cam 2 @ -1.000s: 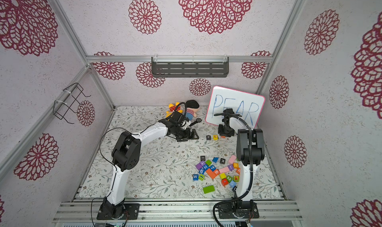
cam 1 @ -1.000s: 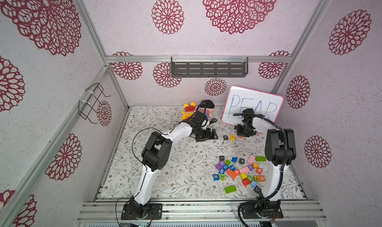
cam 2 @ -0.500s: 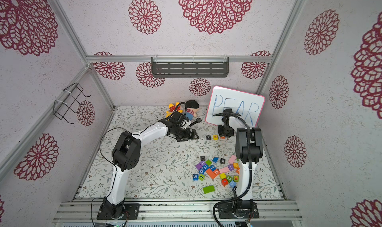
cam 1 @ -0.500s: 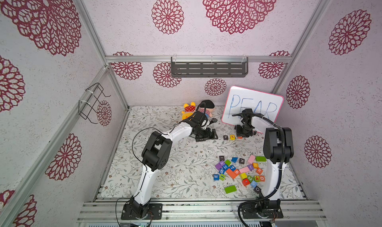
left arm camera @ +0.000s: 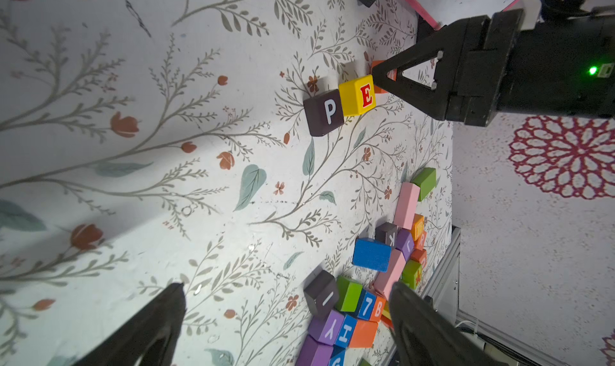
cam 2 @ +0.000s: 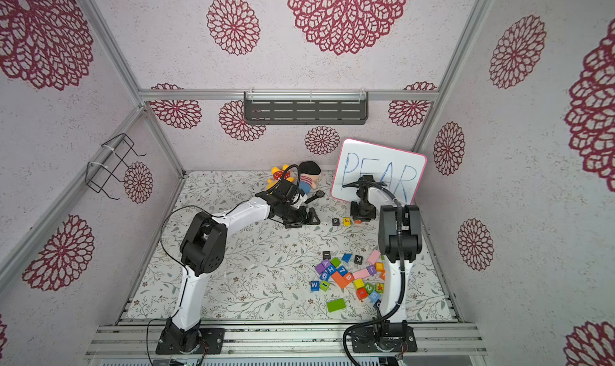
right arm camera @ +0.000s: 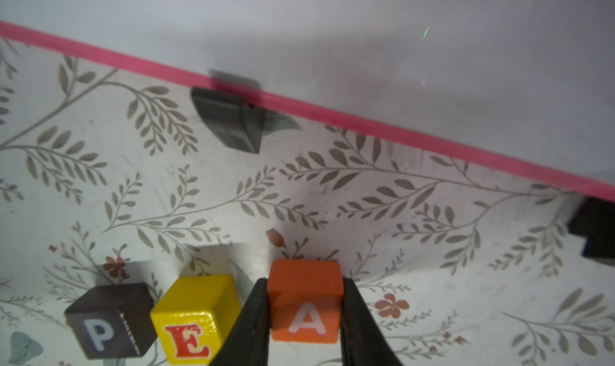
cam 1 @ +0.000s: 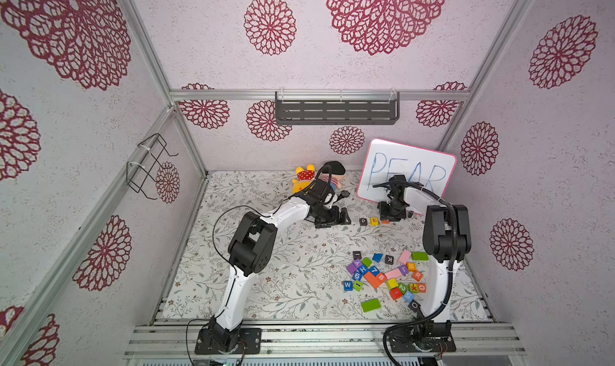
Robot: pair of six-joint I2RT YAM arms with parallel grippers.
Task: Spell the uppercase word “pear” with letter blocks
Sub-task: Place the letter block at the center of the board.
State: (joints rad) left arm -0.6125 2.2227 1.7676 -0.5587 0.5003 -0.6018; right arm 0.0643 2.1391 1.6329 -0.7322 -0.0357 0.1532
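Two letter blocks sit side by side in front of the whiteboard: the black P [right arm camera: 109,321] [cam 1: 363,221] and the yellow E [right arm camera: 196,317] [cam 1: 374,220]. My right gripper [right arm camera: 305,282] [cam 1: 387,216] is shut on the orange A [right arm camera: 306,301], low at the mat just right of the E, with one finger in the gap between them. The orange-red R [cam 1: 417,275] [left arm camera: 421,239] lies in the loose pile. My left gripper [left arm camera: 286,294] [cam 1: 339,217] stands open and holds nothing, low over the mat left of the P.
The pink-edged whiteboard [cam 1: 409,171] leans at the back right, its dark foot [right arm camera: 233,121] just behind the row. A pile of coloured blocks [cam 1: 386,277] lies near the right arm's base, with a green oblong block [cam 1: 371,304] in front. Plush toys [cam 1: 306,178] sit at the back.
The right arm has edged very slightly left with the A block in its grip. The left arm has not moved.
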